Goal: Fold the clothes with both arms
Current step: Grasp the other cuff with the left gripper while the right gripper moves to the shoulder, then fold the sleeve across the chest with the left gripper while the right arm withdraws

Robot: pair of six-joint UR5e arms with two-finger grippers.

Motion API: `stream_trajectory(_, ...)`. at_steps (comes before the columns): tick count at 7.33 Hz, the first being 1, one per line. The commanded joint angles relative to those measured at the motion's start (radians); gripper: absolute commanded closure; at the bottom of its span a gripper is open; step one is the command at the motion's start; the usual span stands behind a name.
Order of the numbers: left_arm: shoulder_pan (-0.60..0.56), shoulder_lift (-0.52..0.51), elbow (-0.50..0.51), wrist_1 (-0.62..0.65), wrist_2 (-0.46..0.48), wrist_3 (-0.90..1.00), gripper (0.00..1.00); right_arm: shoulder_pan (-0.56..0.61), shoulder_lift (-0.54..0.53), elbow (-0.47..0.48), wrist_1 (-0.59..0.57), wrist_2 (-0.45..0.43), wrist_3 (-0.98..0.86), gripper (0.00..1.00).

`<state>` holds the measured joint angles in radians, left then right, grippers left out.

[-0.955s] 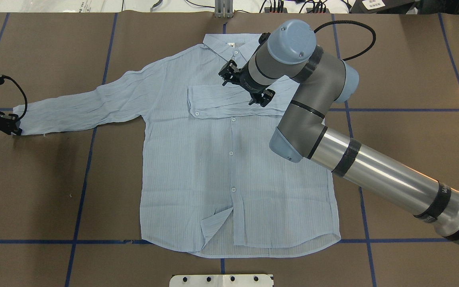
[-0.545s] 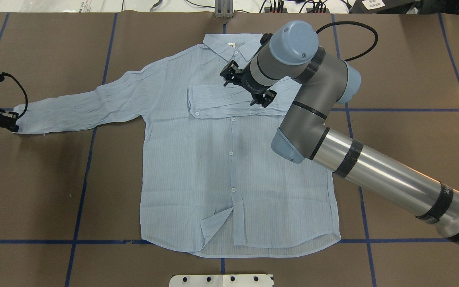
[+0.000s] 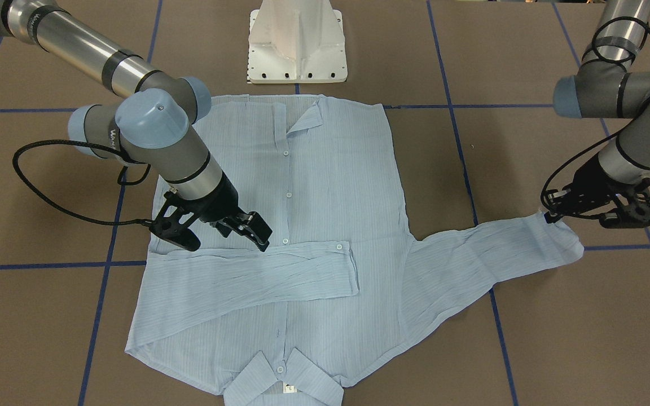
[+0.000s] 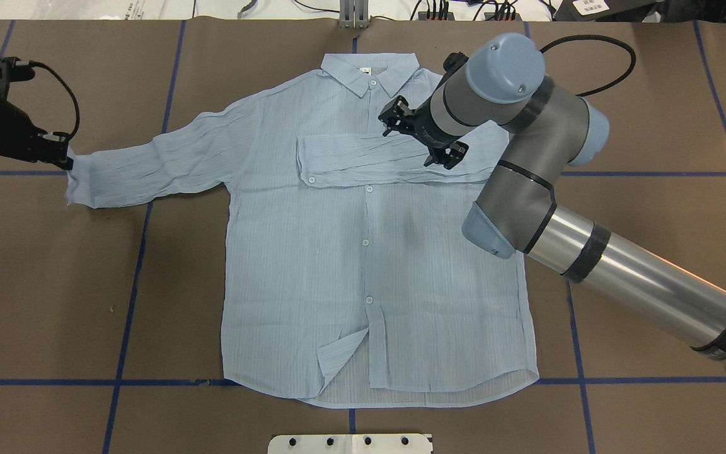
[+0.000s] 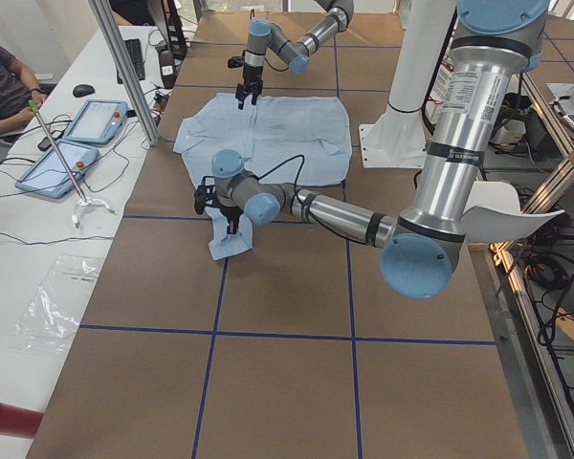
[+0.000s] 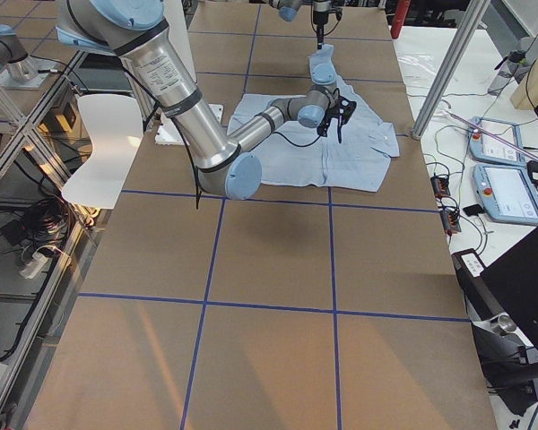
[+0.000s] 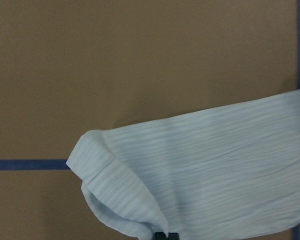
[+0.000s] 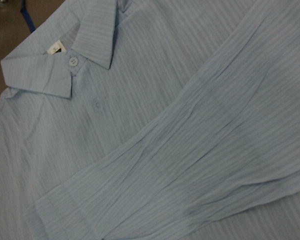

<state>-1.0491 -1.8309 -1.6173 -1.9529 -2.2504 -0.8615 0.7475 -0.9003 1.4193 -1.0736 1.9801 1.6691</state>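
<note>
2 tubular arms. Right arm (image 4: 621,271) and left arm (image 3: 635,90): polished silver links w/ black bands, dark grey joint housings, pale blue round caps (image 4: 505,68) w/ small screws. White lettering on the right arm's grey joint and 1 black band. Black cable (image 3: 116,223) loops off each wrist. Right hand (image 4: 420,135) and left hand (image 3: 596,210): black, 2 fingers each. White pedestal base (image 3: 297,45) w/ a row of dark holes.

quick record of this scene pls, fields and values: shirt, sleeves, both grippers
surface: table, brown paper with blue tape grid
garment: shirt, light blue, front up, spread flat
collar: at the edge far from the robot
folded sleeve: robot's right side, laid across the chest
outstretched sleeve: robot's left side, reaching out sideways
left gripper: shut on the outstretched sleeve's cuff, cuff curled
right gripper: open, over the folded sleeve, holding nothing
hem flap: lower front corner turned back
</note>
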Motion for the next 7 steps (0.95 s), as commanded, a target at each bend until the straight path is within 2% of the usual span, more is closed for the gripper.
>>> stream_trajectory(1, 0.093, -0.126, -0.113, 0.084, 0.008, -0.211, 1.00, 0.056, -0.103, 0.021, 0.006, 0.002, -0.150, 0.00)
stream_trajectory(2, 0.162, -0.211, -0.112, 0.086, 0.037, -0.340, 1.00, 0.087, -0.130, 0.021, 0.007, 0.000, -0.188, 0.00)
stream_trajectory(3, 0.258, -0.296, -0.099, 0.086, 0.119, -0.464, 1.00, 0.113, -0.167, 0.018, 0.008, -0.001, -0.225, 0.00)
stream_trajectory(5, 0.358, -0.446, -0.070, 0.086, 0.221, -0.629, 1.00, 0.131, -0.209, 0.018, 0.011, -0.004, -0.310, 0.00)
stream_trajectory(7, 0.372, -0.632, 0.081, 0.086, 0.261, -0.753, 1.00, 0.130, -0.216, 0.013, 0.011, -0.010, -0.310, 0.00)
